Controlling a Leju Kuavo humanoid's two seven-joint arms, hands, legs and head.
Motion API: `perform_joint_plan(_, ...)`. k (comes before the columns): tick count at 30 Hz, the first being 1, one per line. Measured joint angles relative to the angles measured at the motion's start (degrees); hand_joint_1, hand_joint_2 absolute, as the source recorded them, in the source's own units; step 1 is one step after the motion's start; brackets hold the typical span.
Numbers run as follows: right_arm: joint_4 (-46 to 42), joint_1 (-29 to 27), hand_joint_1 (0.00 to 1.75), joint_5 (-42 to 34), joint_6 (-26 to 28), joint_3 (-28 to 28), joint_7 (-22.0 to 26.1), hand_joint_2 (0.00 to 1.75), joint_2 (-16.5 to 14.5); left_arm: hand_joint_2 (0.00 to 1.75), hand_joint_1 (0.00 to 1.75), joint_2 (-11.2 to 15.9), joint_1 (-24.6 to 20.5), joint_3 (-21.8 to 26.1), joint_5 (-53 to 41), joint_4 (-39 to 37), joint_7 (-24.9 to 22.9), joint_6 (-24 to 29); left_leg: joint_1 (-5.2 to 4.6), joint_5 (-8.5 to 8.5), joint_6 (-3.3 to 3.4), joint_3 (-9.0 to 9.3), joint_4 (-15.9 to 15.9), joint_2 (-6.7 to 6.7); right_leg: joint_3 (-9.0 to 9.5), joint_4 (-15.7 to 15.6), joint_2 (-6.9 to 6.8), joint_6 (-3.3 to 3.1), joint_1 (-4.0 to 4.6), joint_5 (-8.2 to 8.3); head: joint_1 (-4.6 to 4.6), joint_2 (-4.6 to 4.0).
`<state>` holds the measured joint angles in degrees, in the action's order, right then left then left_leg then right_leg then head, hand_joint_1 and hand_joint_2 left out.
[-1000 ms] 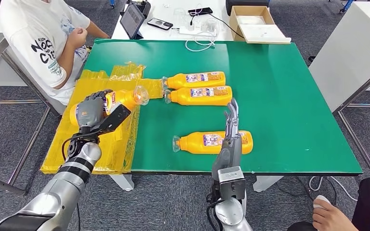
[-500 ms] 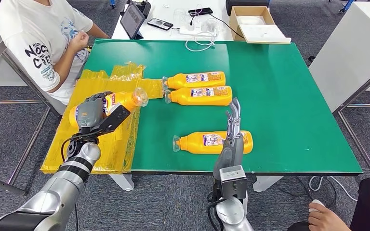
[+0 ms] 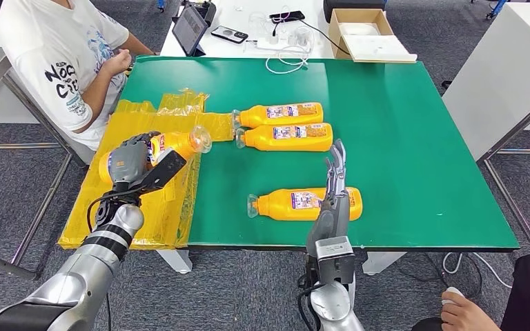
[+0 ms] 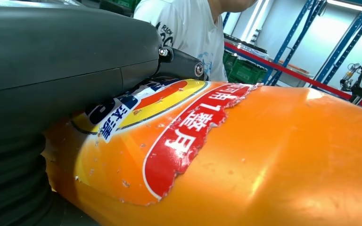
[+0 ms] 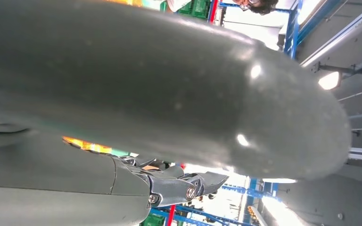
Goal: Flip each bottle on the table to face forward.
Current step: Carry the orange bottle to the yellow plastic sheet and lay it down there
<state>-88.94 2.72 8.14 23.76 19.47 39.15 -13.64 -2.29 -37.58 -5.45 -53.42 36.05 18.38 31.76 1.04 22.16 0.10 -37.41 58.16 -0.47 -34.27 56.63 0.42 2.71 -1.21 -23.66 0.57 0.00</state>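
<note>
My left hand (image 3: 132,160) grips an orange bottle (image 3: 174,143) above the yellow plastic sheet (image 3: 148,200) at the table's left edge, its clear cap pointing right. The left wrist view has that bottle's label (image 4: 179,136) close up under my thumb (image 4: 66,52). Two more orange bottles (image 3: 279,114) (image 3: 286,136) lie side by side mid-table, caps to the left. A third bottle (image 3: 297,204) lies near the front edge. My right hand (image 3: 333,181) stands over its right part with fingers straight and holding nothing; the right wrist view has its thumb (image 5: 169,89) close up.
A person in a white T-shirt (image 3: 62,55) sits at the table's back left corner. A tablet (image 3: 189,29), a phone (image 3: 229,34), cables and a cardboard box (image 3: 367,33) lie on the white table behind. A white cabinet (image 3: 504,76) stands at the right. The green table's (image 3: 421,152) right side is bare.
My right hand has edged slightly to the right over the front bottle. The person's arm shifted a little. My left hand and its bottle have stayed put.
</note>
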Motion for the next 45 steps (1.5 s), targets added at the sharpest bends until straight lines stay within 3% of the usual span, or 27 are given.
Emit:
perform_joint_plan(11,0.0,0.0,0.0,-0.1,-0.1,0.0,-0.5,0.0,0.0,1.75,1.75,0.2,-0.2,-0.2,-1.2,-0.3,-1.3,-1.2,0.0,0.0,0.0,-0.01,0.0,0.0,-0.01,0.0,0.0,0.0,0.0,0.0,0.0,0.0)
perform_joint_plan(15,1.2,0.6,0.0,-1.2,-1.2,-0.3,-2.4,0.0,-0.2,1.75,1.75,2.6,-2.4,-4.7,-12.0,-6.0,-10.9,-15.3,0.01,0.0,-0.01,0.0,0.0,0.07,-0.02,0.0,0.07,-0.04,0.02,0.03,0.01,0.0)
perform_joint_plan(17,1.9,0.7,0.0,-1.5,-1.4,-0.5,-2.3,0.0,-0.3,1.75,1.75,3.6,-2.6,-6.6,-13.9,-8.4,-12.1,-18.6,0.03,-0.02,-0.04,-0.03,0.0,0.22,-0.13,0.0,0.19,-0.12,0.03,0.1,0.0,0.0)
perform_joint_plan(25,3.4,1.0,0.0,-1.6,-1.6,-1.1,-2.3,0.0,-0.5,1.75,1.75,4.9,-4.8,-9.5,-14.9,-12.7,-12.7,-18.8,0.07,-0.04,-0.07,0.0,0.0,0.19,-0.06,0.0,0.21,-0.17,0.07,0.11,0.01,0.0)
perform_joint_plan(38,4.0,1.0,0.0,-1.5,-1.6,-1.5,-2.2,0.0,-0.5,1.75,1.75,5.0,-5.7,-10.4,-15.1,-14.3,-12.9,-18.9,0.08,-0.04,-0.07,0.11,0.0,0.19,0.04,0.0,0.21,-0.17,0.08,0.11,0.01,0.0)
perform_joint_plan(39,4.0,1.0,0.0,-1.5,-1.6,-1.6,-2.2,0.0,-0.5,1.75,1.5,5.0,-5.7,-10.4,-15.2,-14.4,-12.9,-18.8,0.08,-0.04,-0.08,0.11,0.0,0.19,0.04,0.0,0.21,-0.17,0.08,0.11,0.02,0.0)
perform_joint_plan(40,4.0,1.0,0.0,-1.5,-1.6,-1.6,-2.1,0.0,-0.5,1.75,1.06,5.0,-5.8,-10.4,-15.4,-14.4,-12.9,-18.7,0.08,-0.04,-0.08,0.11,0.0,0.19,0.04,0.0,0.21,-0.17,0.08,0.11,0.02,0.0)
perform_joint_plan(42,4.0,1.0,0.0,-1.4,-1.5,-1.7,-2.0,0.0,-0.5,0.87,0.19,5.0,-5.8,-10.4,-15.6,-14.5,-13.0,-18.6,0.09,-0.04,-0.08,0.12,0.0,0.19,0.04,0.0,0.22,-0.17,0.08,0.11,0.02,0.0)
perform_joint_plan(43,4.0,1.0,0.0,-1.3,-1.5,-1.8,-2.0,0.0,-0.5,0.44,0.0,5.0,-5.9,-10.4,-15.5,-14.6,-13.0,-18.7,0.09,-0.04,-0.08,0.12,0.0,0.19,0.04,0.0,0.22,-0.17,0.08,0.11,0.01,0.0)
perform_joint_plan(44,4.0,1.0,0.0,-1.3,-1.5,-1.8,-2.0,0.0,-0.5,0.0,0.0,5.0,-5.9,-10.3,-15.3,-14.7,-12.9,-19.2,0.09,-0.05,-0.08,0.12,0.0,0.19,0.04,0.0,0.21,-0.17,0.08,0.11,0.01,0.0)
perform_joint_plan(45,4.0,1.0,0.0,-1.2,-1.5,-1.9,-2.0,0.0,-0.5,0.0,0.0,5.0,-6.0,-10.2,-14.9,-14.7,-12.9,-19.9,0.09,-0.05,-0.08,0.12,0.0,0.19,0.04,0.0,0.21,-0.17,0.08,0.11,0.01,0.0)
